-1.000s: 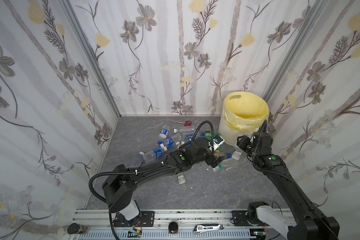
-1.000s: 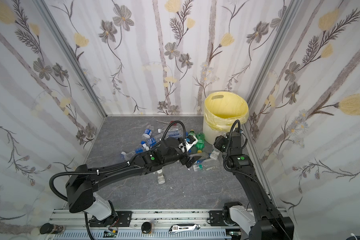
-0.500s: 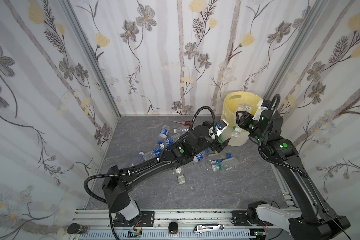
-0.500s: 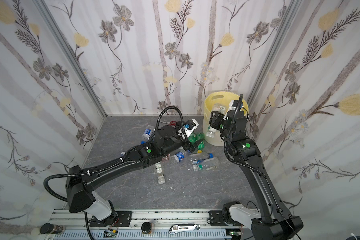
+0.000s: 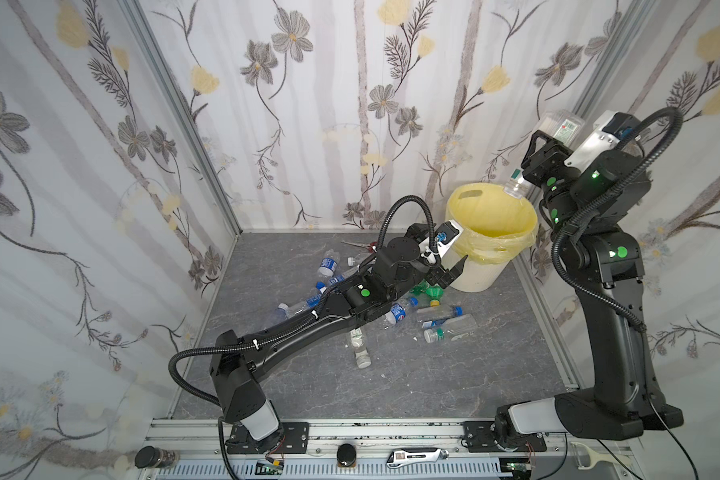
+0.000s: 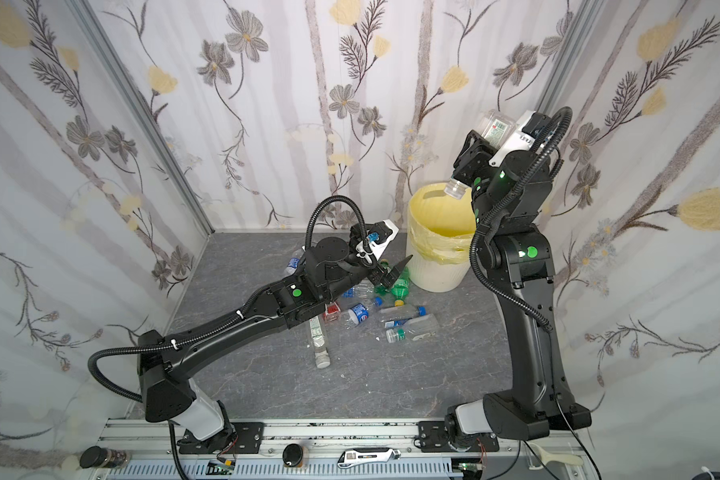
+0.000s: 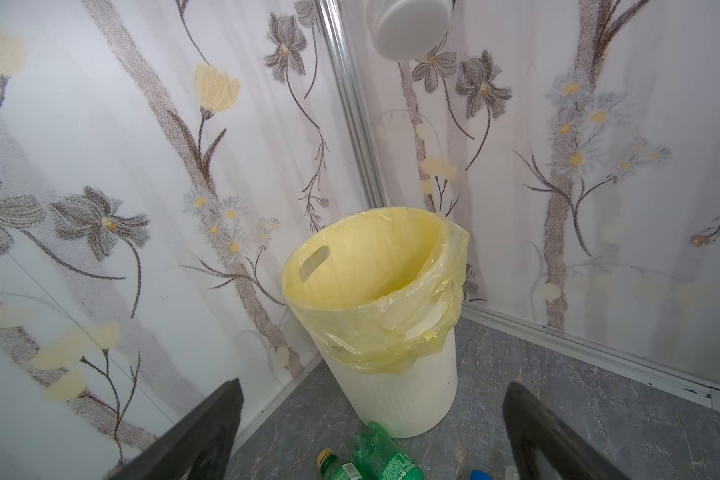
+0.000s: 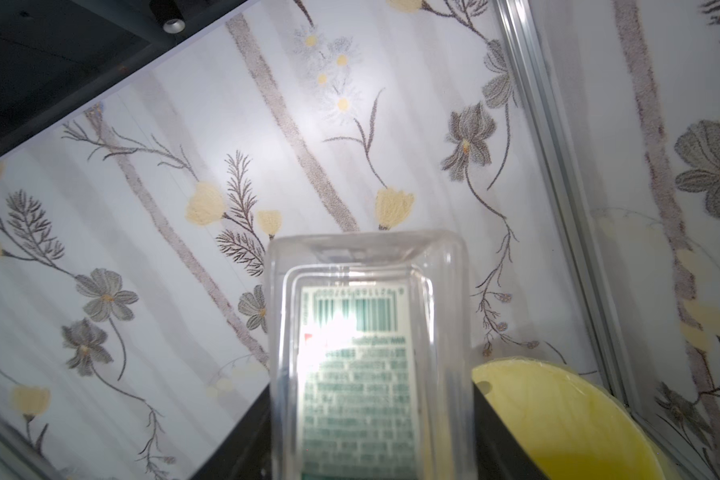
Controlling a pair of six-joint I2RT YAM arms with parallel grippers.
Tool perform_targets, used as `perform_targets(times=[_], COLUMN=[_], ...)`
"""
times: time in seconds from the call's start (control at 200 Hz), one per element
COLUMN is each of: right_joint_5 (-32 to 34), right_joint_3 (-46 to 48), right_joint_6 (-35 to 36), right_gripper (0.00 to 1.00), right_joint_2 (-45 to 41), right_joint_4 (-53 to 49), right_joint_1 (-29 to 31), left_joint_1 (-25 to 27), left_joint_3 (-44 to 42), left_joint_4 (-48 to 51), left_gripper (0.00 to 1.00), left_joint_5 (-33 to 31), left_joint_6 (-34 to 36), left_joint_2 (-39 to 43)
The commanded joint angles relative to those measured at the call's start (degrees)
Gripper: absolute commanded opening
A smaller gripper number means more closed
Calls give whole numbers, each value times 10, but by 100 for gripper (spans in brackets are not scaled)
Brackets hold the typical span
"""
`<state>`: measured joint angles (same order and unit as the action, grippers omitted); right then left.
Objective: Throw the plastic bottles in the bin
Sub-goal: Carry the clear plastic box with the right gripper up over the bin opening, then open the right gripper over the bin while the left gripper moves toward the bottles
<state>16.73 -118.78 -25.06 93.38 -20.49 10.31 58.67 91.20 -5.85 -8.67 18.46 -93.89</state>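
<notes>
My right gripper [image 5: 544, 163] [image 6: 474, 160] is shut on a clear plastic bottle [image 5: 560, 126] [image 6: 492, 124] [image 8: 366, 357] with a green-printed label, held neck down above the right rim of the bin [image 5: 474, 279] [image 6: 433, 279] [image 7: 391, 399] [image 8: 558, 419]. The bin is white, ribbed and lined with a yellow bag. My left gripper [image 5: 450, 271] [image 6: 393, 272] [image 7: 373, 384] is open and empty, just in front of the bin's base, above two green bottles [image 7: 385, 455] [image 5: 430, 291]. Several more bottles [image 5: 398, 312] [image 6: 408, 328] lie on the grey floor.
Red-handled scissors [image 5: 358, 246] lie behind the left arm near the back wall. One bottle [image 5: 360, 351] lies apart, nearer the front. Flowered walls close in on three sides. A hand tool [image 5: 416, 456] rests on the front rail.
My right arm has lifted the clear bottle from the floor beside the bin to high above its rim. My left gripper has risen off the pile and moved toward the bin's base.
</notes>
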Motion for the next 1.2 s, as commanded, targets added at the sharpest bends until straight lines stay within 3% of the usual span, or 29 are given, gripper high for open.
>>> perform_targets(times=[0.0,0.13,0.24,0.749,0.939,1.194], right_joint_5=[7,-32,-30,-95,-115,-149], right_joint_3=[-1,1,18,95,141,248], right_joint_6=[-22,-48,-38,-18,18,37], right_gripper=[59,87,99,100,100,100], right_joint_2=[75,136,129,80,38,-15], right_joint_4=[-37,-73,-59,-41,-18,34], right_joint_1=[-33,-62,-62,-46,8,104], left_joint_1=[-1,-1,-2,-28,-91,-195], left_joint_3=[-11,-34,-57,-86,-68,-75], left_joint_4=[-14,-14,-14,-2,122,286], left_gripper=[100,100,100,100,100,100], left_joint_5=[-18,-36,-39,-84,-80,-40], left_joint_6=[14,5,0,-88,-236,-361], left_joint_2=[4,15,27,46,47,81])
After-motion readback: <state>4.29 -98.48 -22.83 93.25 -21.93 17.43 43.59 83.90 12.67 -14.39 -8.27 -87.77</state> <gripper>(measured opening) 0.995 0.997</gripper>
